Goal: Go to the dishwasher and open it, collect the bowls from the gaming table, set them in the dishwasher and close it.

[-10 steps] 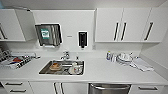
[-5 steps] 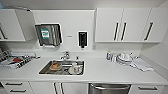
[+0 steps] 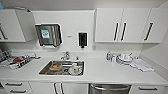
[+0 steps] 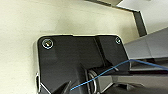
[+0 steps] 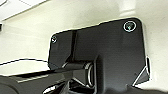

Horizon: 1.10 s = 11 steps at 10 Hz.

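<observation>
The dishwasher point(image 3: 110, 88), its brushed-steel front closed and its bar handle running level along the top edge, sits under the white tabletop point(image 3: 110, 72) at the lower rim of the head view, just right of centre. The robot faces the kitchenette squarely. To the handle's left lies a steel sink point(image 3: 62, 68) holding used crockery; to its right, stacked plates point(image 3: 125, 58) and a folded cloth point(image 3: 142, 65). White wall cabinets point(image 3: 122, 25), a paper towel dispenser point(image 3: 48, 35) and a dark soap dispenser point(image 3: 82, 40) hang above. Neither arm enters the head view, so which is nearer the handle cannot be judged; whether either claw is spread or pressed together cannot be told.
</observation>
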### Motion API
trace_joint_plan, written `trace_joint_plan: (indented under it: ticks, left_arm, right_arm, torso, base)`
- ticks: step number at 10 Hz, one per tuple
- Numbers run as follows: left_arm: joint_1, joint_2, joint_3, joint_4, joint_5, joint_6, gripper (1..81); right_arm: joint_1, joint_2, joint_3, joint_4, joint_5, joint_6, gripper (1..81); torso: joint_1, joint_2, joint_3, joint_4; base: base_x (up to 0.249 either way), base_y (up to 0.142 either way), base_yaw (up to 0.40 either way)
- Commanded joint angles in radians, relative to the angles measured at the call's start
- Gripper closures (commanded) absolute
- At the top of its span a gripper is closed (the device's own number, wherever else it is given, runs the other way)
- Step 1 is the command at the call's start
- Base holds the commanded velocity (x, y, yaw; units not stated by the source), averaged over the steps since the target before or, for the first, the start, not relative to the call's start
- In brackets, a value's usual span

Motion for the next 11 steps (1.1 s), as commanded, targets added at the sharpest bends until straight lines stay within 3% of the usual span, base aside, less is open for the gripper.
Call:
trace_joint_plan:
  ticks: [1,4,5,9,11]
  left_arm:
    - [-0.020,-0.106,0.091,0.012,-0.027,0.001,1.0]
    - [-0.011,-0.172,0.148,0.012,-0.062,0.001,1.0]
    - [-0.009,-0.202,0.175,0.014,-0.078,0.001,1.0]
    - [-0.023,-0.382,0.298,0.015,-0.197,-0.012,1.0]
    - [-0.086,-0.466,0.391,0.017,-0.205,-0.026,1.0]
  right_arm:
    - [0.078,-0.107,0.131,0.038,-0.041,0.008,1.0]
    - [0.094,-0.122,0.145,0.038,-0.043,0.014,1.0]
    - [0.097,-0.122,0.150,0.038,-0.043,0.014,1.0]
    - [0.100,-0.119,0.151,0.038,-0.041,0.015,1.0]
    - [0.104,-0.116,0.154,0.038,-0.041,0.015,1.0]
  torso:
    - [0.064,-0.099,-0.093,0.000]
    - [0.120,-0.188,-0.177,0.000]
    - [0.142,-0.223,-0.142,0.000]
    - [0.217,-0.339,-0.167,0.000]
    - [0.258,-0.405,-0.168,0.000]
  base:
    - [0.000,0.000,0.000]
    - [0.000,0.000,0.000]
    - [0.000,0.000,0.000]
    - [0.000,0.000,0.000]
    - [0.000,0.000,0.000]
